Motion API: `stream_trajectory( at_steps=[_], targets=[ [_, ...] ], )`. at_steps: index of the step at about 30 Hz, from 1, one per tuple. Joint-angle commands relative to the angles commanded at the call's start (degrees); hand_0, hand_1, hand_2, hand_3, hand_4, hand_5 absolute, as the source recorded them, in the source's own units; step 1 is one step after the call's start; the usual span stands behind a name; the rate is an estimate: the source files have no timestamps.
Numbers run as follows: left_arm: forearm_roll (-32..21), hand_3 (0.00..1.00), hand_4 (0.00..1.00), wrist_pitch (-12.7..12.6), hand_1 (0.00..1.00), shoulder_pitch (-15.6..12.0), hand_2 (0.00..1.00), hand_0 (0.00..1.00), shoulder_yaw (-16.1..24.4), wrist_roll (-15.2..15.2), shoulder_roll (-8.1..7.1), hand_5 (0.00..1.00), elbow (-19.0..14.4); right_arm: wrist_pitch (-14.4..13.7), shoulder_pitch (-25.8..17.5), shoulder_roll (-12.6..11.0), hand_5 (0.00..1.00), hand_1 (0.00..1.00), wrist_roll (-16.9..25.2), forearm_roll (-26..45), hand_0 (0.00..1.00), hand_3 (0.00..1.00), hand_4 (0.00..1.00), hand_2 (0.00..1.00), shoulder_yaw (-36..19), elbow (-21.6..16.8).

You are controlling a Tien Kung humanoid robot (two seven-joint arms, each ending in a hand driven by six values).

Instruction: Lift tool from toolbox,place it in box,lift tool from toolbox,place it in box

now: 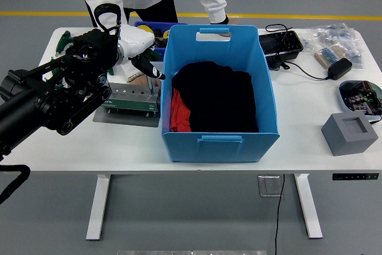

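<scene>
Standing on grey floor, white table [119, 141] bears blue box [218, 141]; left robot hand [136, 45] grips tool [149, 67].

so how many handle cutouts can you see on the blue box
2: one handle cutout in the far wall of the blue box, one in the near wall. The side walls show none.

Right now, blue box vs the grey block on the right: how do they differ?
The blue box is much larger than the grey block. The blue box holds black and red cloth; the grey block's square recess looks empty. The blue box sits mid-table beside the toolbox; the grey block sits near the right edge. Both are open-topped and rest upright on the white table.
</scene>
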State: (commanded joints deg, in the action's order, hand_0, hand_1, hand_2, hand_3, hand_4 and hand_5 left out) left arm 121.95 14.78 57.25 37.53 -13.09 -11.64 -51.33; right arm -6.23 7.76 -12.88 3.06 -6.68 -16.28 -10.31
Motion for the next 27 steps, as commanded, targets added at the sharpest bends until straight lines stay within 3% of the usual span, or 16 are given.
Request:
stream_trajectory(
  at_steps=[5,6,17,18,27],
  targets=[
    [0.8,0.343,0.998,-0.5,0.194,0.8,0.222,0.356,-0.5,0.7,-0.08,0.695,0.0,0.0,0.2,-0.1,0.726,0.660,-0.1,-0.3,0.684,0.572,0.782,0.716,-0.4,0.0],
    [1.0,0.392,0.998,-0.5,0.281,0.9,0.262,0.382,-0.6,0.8,-0.07,0.703,0.0,0.0,0.3,-0.1,0.722,0.659,-0.1,-0.4,0.684,0.573,0.782,0.716,-0.5,0.0],
    [1.6,0.357,0.998,1.6,0.255,1.7,0.251,0.374,-1.0,0.0,-0.12,0.706,0.1,0.0,0.5,-0.1,0.725,0.660,-0.2,-1.2,0.684,0.572,0.782,0.716,-1.5,0.0],
    [1.6,0.498,0.998,1.8,0.290,1.7,0.309,0.378,-1.0,-0.1,-0.12,0.705,0.1,0.0,0.5,-0.1,0.725,0.659,-0.2,-1.1,0.684,0.573,0.783,0.716,-1.4,0.0],
    [2.4,0.535,0.998,3.2,0.300,1.8,0.333,0.380,-1.0,-1.1,-0.18,0.700,-0.4,0.0,0.7,-0.1,0.725,0.660,0.0,-0.4,0.684,0.573,0.782,0.716,-0.7,0.0]
  ],
)
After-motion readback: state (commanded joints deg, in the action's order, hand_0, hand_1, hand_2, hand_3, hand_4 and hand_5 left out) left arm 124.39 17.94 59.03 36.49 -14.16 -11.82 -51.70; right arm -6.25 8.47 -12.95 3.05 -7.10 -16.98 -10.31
